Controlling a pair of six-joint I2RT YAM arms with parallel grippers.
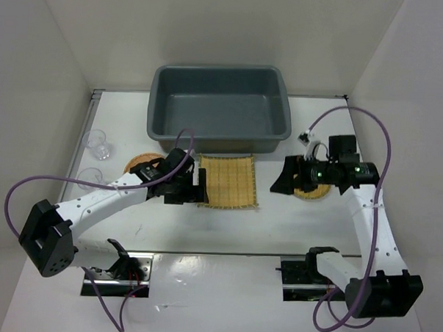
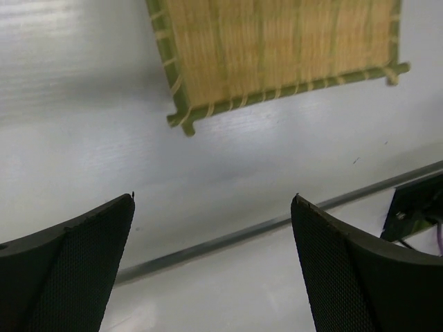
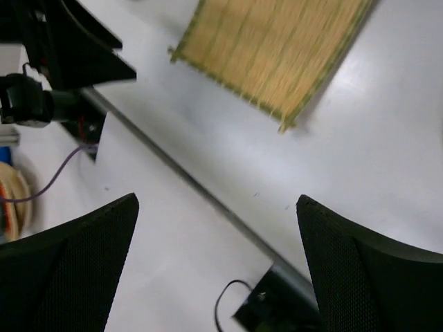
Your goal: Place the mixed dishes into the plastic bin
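A: Progress on the load?

B: Nothing is in yet, as far as the pictures show. The plastic bin [image 1: 218, 111] sits at the far side of the worktop [image 1: 278, 227] with a bare floor. All the dishes are outside it.

A: Where are they?

B: The bamboo-slat tray [image 1: 227, 181] lies flat just in front of the bin's near wall, between the two arms. The orange-brown plate [image 1: 141, 164] is to the tray's left, partly under the left arm. The yellow woven plate [image 1: 314, 192] is to the right, mostly hidden beneath the right wrist. One clear cup [image 1: 96, 141] and a second clear cup [image 1: 89, 177] stand by the left wall, well apart from the bin. Five items are left to move.

A: Left tool?

B: The left tool [image 2: 213, 200] is spread wide and holds nothing. Its wrist view shows only bare worktop between the fingers, with the tray's corner beyond the tips and not touching.

A: Right tool?

B: The right tool [image 3: 217, 199] is the same: released, gap empty, aimed at the tray from the opposite side and clear of it. Judged: both are lining up on the tray, and no grasp has begun.
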